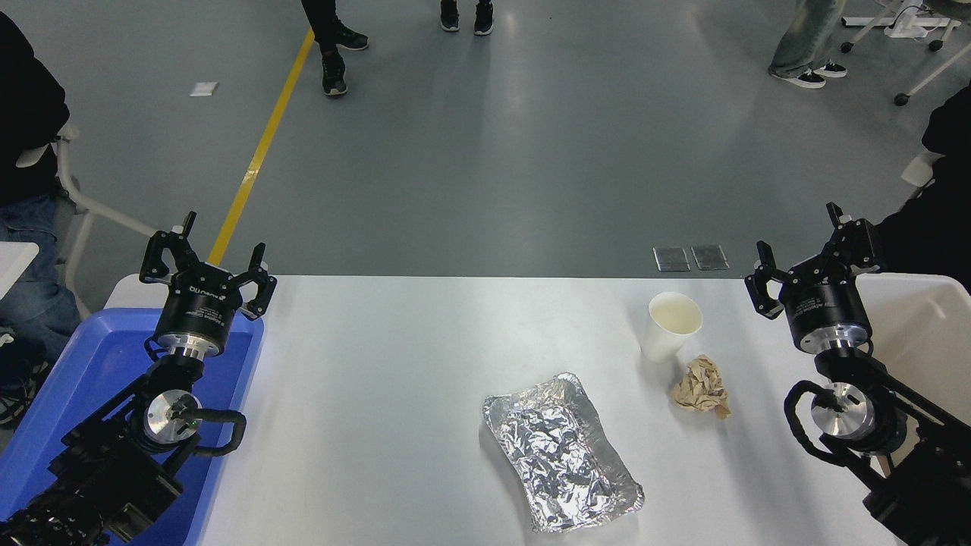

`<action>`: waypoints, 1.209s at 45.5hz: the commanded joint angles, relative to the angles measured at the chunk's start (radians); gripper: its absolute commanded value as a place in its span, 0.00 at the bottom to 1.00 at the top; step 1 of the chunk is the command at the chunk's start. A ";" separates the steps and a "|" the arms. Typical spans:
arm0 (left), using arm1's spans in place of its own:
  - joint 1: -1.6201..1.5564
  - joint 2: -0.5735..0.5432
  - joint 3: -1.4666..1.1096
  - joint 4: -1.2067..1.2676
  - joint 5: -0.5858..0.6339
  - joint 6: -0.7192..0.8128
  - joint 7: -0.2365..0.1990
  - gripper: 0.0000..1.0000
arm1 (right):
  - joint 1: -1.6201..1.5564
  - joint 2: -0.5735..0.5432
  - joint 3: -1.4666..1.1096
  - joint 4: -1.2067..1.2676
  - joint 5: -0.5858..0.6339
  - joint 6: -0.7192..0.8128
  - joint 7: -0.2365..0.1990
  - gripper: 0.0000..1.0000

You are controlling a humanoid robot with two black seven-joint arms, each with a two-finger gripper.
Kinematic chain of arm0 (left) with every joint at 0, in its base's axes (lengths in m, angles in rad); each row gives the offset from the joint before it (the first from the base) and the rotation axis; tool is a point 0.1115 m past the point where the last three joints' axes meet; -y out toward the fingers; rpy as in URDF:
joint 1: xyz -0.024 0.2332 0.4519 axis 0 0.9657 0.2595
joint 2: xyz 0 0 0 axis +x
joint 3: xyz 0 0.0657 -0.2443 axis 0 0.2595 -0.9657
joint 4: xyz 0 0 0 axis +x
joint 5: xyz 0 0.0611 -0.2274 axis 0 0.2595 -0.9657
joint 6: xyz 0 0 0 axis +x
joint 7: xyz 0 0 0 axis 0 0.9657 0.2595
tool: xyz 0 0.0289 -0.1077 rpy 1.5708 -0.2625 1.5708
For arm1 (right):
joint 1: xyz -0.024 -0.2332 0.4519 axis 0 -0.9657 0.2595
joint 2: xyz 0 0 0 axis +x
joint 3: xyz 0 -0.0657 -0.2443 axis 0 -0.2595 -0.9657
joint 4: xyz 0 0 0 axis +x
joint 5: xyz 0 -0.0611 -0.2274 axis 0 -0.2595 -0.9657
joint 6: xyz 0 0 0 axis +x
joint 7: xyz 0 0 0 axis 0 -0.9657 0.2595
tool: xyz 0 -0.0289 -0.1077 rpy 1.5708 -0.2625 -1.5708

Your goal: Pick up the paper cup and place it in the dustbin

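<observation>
On the table's far right, the paper cup (672, 326) stands upright, just left of the right gripper (806, 262).
That claw gapes wide and empty, seemingly raised; dustbin (929, 334) behind it.

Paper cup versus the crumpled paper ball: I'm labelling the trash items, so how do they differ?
The paper cup is white with a cream inside; the paper ball is tan. The paper cup keeps a smooth tapered shape and stands upright, mouth open; the paper ball is a wrinkled, irregular wad lying low. The paper cup sits farther back, the paper ball nearer the camera. Both rest on the white table, untouched by either gripper.
</observation>
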 commanded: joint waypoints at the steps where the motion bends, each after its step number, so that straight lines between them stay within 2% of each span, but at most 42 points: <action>1: 0.000 0.000 0.000 0.000 0.000 0.000 0.000 0.98 | 0.031 -0.010 -0.022 -0.001 0.000 0.000 -0.001 1.00; 16: 0.000 0.000 0.000 -0.001 0.000 0.000 0.000 0.98 | 0.127 -0.100 -0.141 -0.004 0.002 -0.002 -0.001 1.00; 47: 0.000 0.000 0.000 0.000 0.000 0.000 0.000 0.98 | 0.206 -0.188 -0.275 -0.002 0.003 -0.004 -0.008 1.00; 55: 0.000 0.000 0.000 0.000 0.000 0.000 0.000 0.98 | 0.410 -0.280 -0.603 -0.016 0.006 -0.002 -0.026 1.00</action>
